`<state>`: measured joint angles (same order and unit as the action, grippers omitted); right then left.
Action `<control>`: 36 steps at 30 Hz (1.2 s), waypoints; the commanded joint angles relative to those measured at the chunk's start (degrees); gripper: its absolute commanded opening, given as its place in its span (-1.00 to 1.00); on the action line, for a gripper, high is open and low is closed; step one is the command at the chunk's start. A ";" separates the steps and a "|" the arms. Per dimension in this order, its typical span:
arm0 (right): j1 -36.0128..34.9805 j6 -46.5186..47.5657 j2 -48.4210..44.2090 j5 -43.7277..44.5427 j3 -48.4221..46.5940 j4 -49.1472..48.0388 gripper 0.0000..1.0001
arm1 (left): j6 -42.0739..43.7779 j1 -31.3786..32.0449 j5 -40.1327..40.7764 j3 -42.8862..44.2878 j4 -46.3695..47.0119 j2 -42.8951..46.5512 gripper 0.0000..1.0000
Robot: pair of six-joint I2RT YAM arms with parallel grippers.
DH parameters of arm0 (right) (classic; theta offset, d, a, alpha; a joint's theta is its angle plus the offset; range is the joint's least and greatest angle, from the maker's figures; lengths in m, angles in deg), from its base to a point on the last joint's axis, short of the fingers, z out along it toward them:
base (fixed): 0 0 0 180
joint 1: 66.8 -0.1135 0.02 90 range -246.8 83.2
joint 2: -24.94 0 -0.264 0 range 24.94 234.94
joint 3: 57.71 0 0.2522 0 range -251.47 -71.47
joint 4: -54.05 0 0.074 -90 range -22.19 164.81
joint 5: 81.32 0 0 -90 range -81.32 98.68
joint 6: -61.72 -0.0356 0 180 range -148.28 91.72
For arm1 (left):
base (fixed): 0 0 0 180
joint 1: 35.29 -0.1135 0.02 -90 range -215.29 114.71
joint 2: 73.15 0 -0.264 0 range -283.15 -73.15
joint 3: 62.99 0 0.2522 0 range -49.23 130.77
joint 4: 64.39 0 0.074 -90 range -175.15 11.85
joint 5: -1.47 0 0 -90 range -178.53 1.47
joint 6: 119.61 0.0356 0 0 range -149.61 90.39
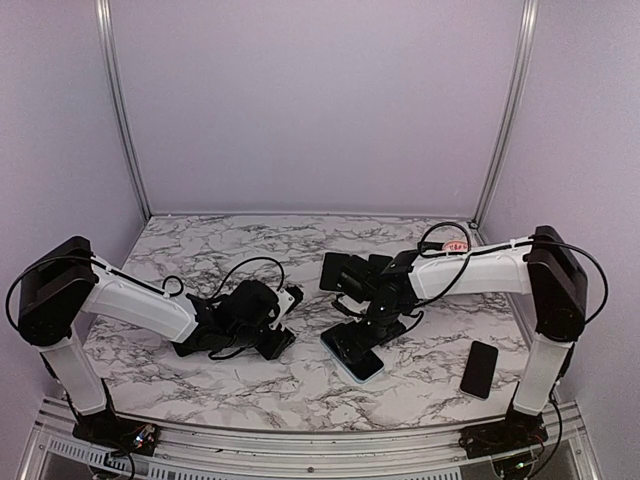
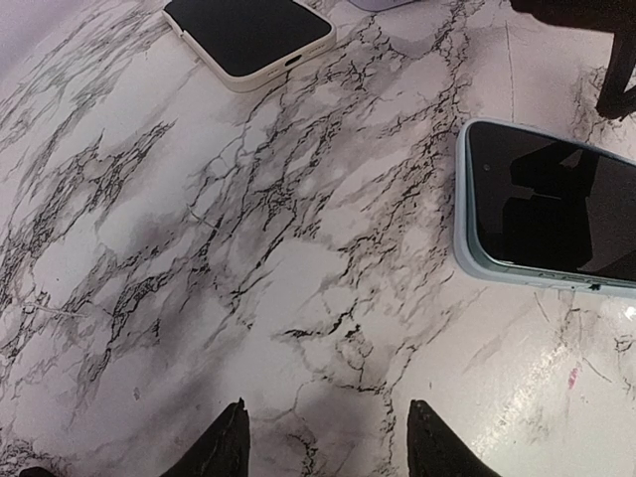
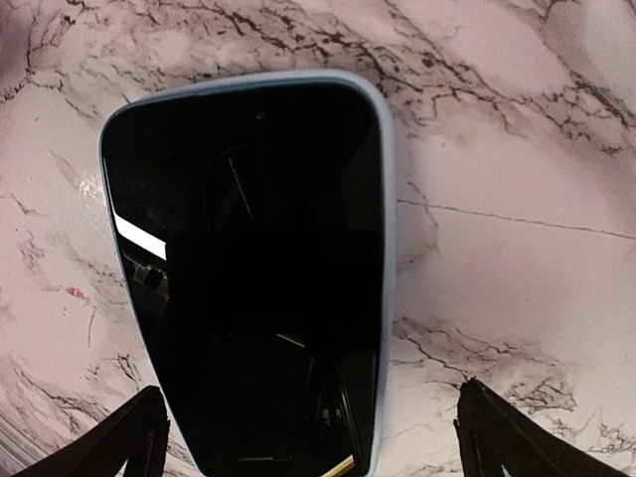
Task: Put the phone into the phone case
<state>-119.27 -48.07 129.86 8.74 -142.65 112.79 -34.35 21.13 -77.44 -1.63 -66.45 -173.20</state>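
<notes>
Phone: a dark-screened phone (image 3: pixel 248 278) is seen lying face up at the near middle of the tabletop (image 1: pixel 250 240), seated inside the case.
Case: a pale blue case (image 3: pixel 389 199) is wrapped around the phone's edges, and its rim is shown along every visible side.
Right claw: the right claw (image 3: pixel 318 437) is held over 1 end of the cased phone, with its 2 fingers spread wide apart. The phone lies between them and nothing is gripped.
Left claw: the left claw (image 2: pixel 328 442) is lowered close to the marble, left of the cased phone and well apart from it. Its fingers are apart, with only bare surface between them.
Other items: a white-rimmed phone (image 2: pixel 248 40) is laid face up beyond the left claw. A black phone (image 1: pixel 480 368) is laid at the near right. Some flat dark items (image 1: pixel 340 270) are set farther back, and what they are cannot be told.
</notes>
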 commanded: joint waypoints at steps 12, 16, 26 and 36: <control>-5.14 -3.99 5.62 5.88 0.04 4.73 0.30 | -1.44 -0.17 0.37 0.78 -3.07 1.34 0.07; -5.53 -4.34 3.72 7.11 -1.17 3.22 -0.09 | -3.42 -0.24 0.00 3.02 -6.42 2.53 0.07; -5.38 -3.64 -4.07 8.46 2.14 -9.21 -0.82 | -10.07 -3.19 -4.65 6.45 -6.94 5.59 0.29; -4.94 -2.18 -5.87 12.38 1.02 -11.90 -0.53 | -25.88 -8.24 -17.21 6.18 5.61 2.73 0.63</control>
<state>-124.43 -50.81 124.00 19.12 -140.22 100.68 -52.86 14.10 -90.20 4.05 -65.68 -168.72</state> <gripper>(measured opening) 0.147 0.813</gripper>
